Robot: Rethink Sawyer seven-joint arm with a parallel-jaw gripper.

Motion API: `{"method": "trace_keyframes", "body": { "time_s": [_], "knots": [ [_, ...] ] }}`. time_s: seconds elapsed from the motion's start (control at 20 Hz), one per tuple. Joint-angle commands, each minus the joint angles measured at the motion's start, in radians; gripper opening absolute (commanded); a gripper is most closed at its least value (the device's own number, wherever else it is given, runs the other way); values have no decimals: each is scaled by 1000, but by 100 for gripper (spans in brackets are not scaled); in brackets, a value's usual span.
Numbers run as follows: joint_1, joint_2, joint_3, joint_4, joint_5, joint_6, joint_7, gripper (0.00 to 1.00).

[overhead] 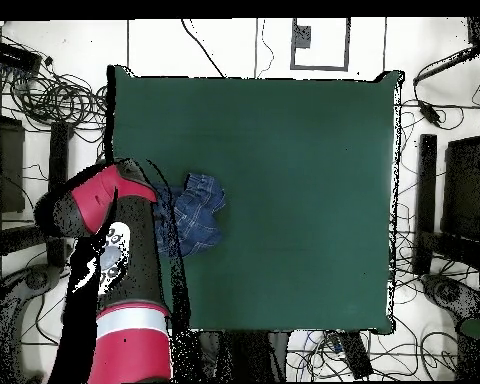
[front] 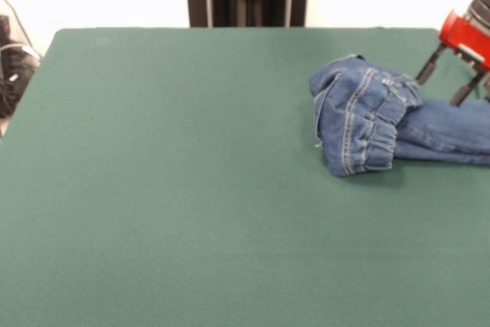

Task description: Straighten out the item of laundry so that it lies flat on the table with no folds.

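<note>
The item of laundry (front: 364, 116), a small pair of blue jeans with pale stitching, lies crumpled at the right of the table (front: 191, 189). Its waistband end is bunched into a folded heap. One leg (front: 452, 132) runs off to the right edge of the front view. My gripper (front: 438, 92) hangs just behind that leg, with a red body and two dark fingers (front: 430, 65) spread apart with nothing between them. In the overhead view the jeans (overhead: 196, 212) lie near the left edge of the table (overhead: 304, 160), and my arm (overhead: 124, 250) covers part of them and hides the gripper.
The jeans lie close to one side edge of the table. Cables and dark equipment (overhead: 24, 80) crowd the floor around the table on three sides. A bundle of cables (front: 11, 67) shows at the left in the front view.
</note>
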Motion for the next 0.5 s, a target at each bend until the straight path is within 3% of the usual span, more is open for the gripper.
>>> {"method": "trace_keyframes", "body": {
  "time_s": [0.05,0.5],
  "knots": [
    [-3,66,39,91,-25,11,-63,100],
    [-5,77,22,91,-48,1,-67,100]
  ]
}}
